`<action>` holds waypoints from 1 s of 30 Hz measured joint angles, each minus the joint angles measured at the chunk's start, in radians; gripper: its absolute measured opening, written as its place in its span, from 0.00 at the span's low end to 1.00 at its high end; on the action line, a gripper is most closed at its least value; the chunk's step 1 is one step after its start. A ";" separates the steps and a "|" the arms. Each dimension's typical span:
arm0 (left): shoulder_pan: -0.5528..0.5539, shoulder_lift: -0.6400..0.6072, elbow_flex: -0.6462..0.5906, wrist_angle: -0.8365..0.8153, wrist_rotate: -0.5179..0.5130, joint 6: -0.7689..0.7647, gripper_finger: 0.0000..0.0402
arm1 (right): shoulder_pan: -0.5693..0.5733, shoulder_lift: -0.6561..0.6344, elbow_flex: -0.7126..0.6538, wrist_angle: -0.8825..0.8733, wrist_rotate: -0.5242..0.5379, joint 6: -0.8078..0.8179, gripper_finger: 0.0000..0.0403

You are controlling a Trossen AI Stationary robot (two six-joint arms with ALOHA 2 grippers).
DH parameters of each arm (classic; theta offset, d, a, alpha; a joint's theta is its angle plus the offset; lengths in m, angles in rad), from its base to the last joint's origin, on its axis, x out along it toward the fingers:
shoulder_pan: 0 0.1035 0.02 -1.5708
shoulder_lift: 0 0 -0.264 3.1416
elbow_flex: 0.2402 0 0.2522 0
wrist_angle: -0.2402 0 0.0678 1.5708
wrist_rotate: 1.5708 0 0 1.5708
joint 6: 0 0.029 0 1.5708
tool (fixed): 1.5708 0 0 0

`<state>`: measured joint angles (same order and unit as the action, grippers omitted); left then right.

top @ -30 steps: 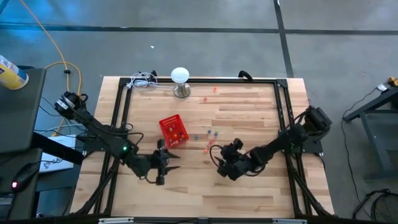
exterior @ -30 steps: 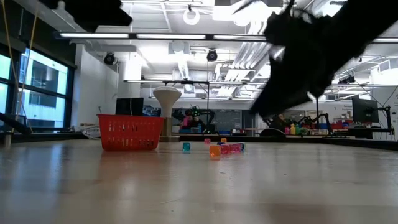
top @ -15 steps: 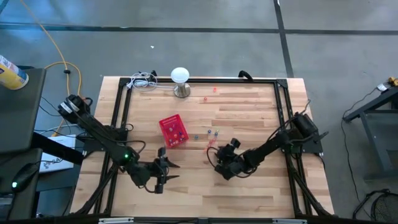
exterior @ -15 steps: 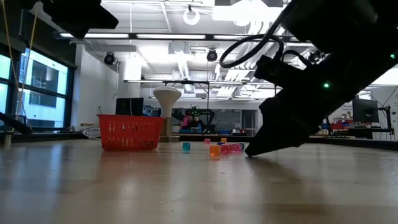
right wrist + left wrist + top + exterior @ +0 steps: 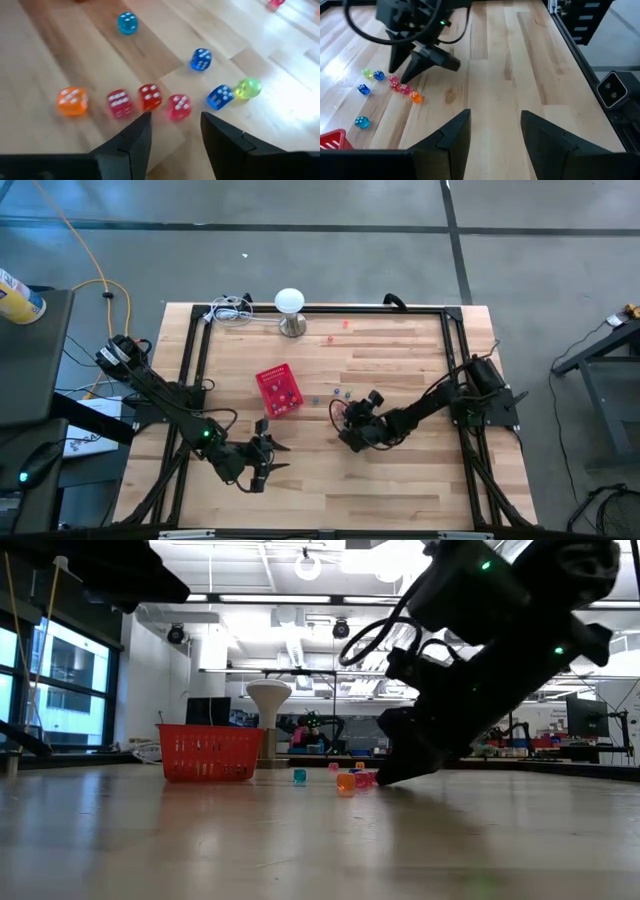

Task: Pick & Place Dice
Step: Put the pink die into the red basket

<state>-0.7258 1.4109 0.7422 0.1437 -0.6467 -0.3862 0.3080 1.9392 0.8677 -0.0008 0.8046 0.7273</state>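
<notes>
Pictured low over the pale wooden plank table: the right gripper, dark fingers parted to a middling gap and closed on nothing.

Found just ahead of those fingers, in a ragged row: a small translucent red plastic die, flanked by a pink die and a pinkish-red die, with an orange die at the row's end. Scattered a little beyond: a dark blue die touching or nearly touching a yellow-green die, a second blue die and a light blue die.

Judged light, hard and slick-sided, so likely to skid or pop from a loose pinch. Best taken squarely across two opposite flat faces, one die at a time; neighbours packed closely enough to be nudged.

Set near the cluster, toward the left arm's side: a small red mesh basket. Parked well apart, nearer the table's front edge: the left gripper, fingers spread and empty.
</notes>
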 joint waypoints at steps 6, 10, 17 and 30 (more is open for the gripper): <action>0.000 0.000 0.000 0.000 0.017 0.000 0.41 | -0.056 0.000 -0.001 0.057 -0.070 -0.066 0.40; 0.000 0.000 0.000 0.000 0.022 0.000 0.41 | -0.083 -0.001 -0.001 0.061 -0.095 -0.070 0.40; -0.001 0.000 0.000 0.000 0.024 -0.004 0.41 | -0.107 -0.003 0.000 0.060 -0.161 -0.066 0.40; -0.013 0.000 0.000 -0.002 0.027 -0.007 0.41 | -0.052 -0.002 0.003 -0.059 -0.160 0.037 0.40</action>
<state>-0.7383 1.4105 0.7422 0.1417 -0.6193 -0.3931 0.2562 1.9375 0.8706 -0.0602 0.6445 0.7642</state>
